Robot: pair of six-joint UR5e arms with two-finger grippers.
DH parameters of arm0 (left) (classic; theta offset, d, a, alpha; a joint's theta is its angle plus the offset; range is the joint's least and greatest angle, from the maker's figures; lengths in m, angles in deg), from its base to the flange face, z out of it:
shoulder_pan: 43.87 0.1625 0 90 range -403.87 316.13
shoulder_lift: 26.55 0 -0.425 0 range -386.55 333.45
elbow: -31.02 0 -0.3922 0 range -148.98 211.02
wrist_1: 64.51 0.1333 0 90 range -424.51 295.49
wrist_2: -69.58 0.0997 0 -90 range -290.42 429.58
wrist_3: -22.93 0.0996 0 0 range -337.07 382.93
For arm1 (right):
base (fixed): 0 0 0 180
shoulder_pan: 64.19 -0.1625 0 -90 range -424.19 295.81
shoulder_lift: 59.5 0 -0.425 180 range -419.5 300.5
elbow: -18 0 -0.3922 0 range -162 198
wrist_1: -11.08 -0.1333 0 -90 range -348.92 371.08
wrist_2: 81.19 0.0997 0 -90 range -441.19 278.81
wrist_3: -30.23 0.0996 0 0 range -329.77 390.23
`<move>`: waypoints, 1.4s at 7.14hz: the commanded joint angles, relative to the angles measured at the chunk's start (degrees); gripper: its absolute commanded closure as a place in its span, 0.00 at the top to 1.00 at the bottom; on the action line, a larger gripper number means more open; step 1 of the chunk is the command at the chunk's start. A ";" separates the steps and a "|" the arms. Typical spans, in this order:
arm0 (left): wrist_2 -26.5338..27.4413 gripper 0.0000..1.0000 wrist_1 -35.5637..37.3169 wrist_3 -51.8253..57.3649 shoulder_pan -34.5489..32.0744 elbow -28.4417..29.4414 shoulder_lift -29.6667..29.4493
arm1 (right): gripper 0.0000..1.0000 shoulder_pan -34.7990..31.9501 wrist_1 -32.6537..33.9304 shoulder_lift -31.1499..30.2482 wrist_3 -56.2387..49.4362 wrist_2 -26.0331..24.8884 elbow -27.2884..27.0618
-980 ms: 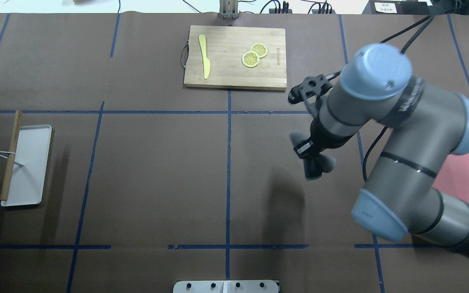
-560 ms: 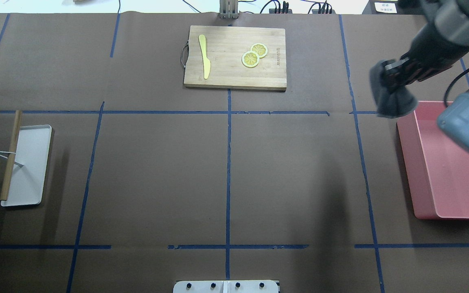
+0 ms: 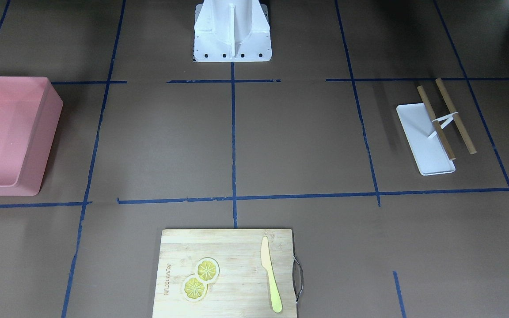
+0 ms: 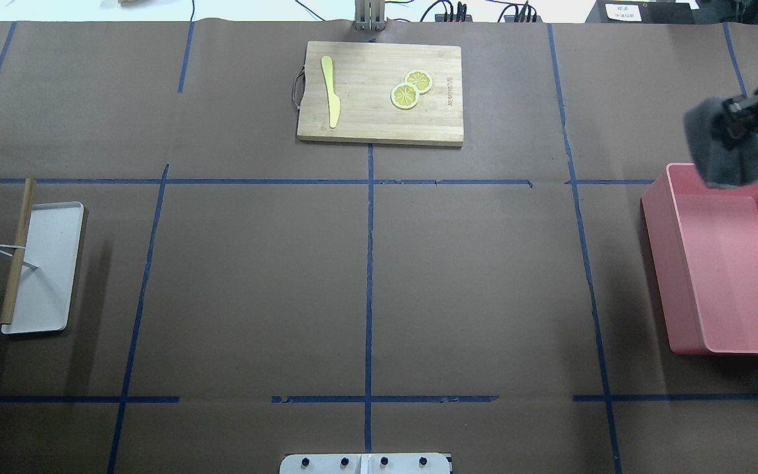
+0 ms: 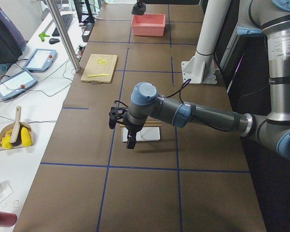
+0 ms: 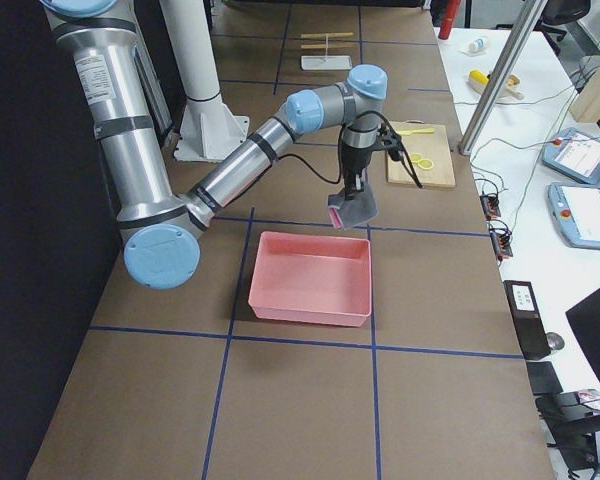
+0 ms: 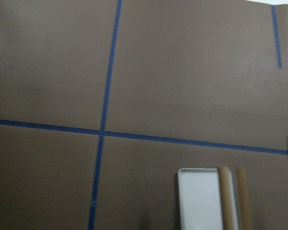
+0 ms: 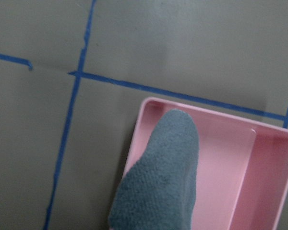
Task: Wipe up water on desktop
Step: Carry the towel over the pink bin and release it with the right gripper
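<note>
One grey cloth (image 4: 724, 161) hangs pinched in the right gripper (image 4: 737, 122), over the far rim of a pink bin (image 4: 668, 263) at the right edge of the desktop (image 4: 484, 276); no water shows on the brown top; let go here, the cloth could likely snag the rim or drip outside; left gripper (image 5: 130, 143) near the left edge, spread wide open

- The desktop (image 4: 484, 276) is a flat, matte dark-brown surface crossed by a grid of thin blue tape lines (a few strips are broken). It spreads out below the right gripper (image 4: 739, 120) and to its left.
- The gray cloth (image 4: 724, 161) hangs pinched in that gripper, clear of the surface.
</note>
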 commanded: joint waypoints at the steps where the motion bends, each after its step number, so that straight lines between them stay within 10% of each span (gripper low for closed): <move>1: 1.25 1.00 4.51 7.30 -1.03 0.78 0.45 | 0.02 -0.40 -0.63 -9.68 -4.54 0.26 0.66; 4: 1.25 1.00 4.51 9.61 -1.20 3.59 0.72 | 0.11 1.08 -0.72 -10.43 -5.96 1.05 3.03; 5: 1.25 1.00 4.51 9.87 -1.20 3.68 0.81 | 0.69 1.53 -0.72 -10.25 -5.79 2.54 3.20; 6: 1.25 1.00 4.51 9.87 -1.20 3.77 0.81 | 1.00 1.53 -0.72 -9.99 -5.79 2.73 3.21; 10: 1.25 1.00 4.51 9.96 -1.12 4.99 0.63 | 1.00 0.75 -6.05 -10.42 -6.22 2.64 3.55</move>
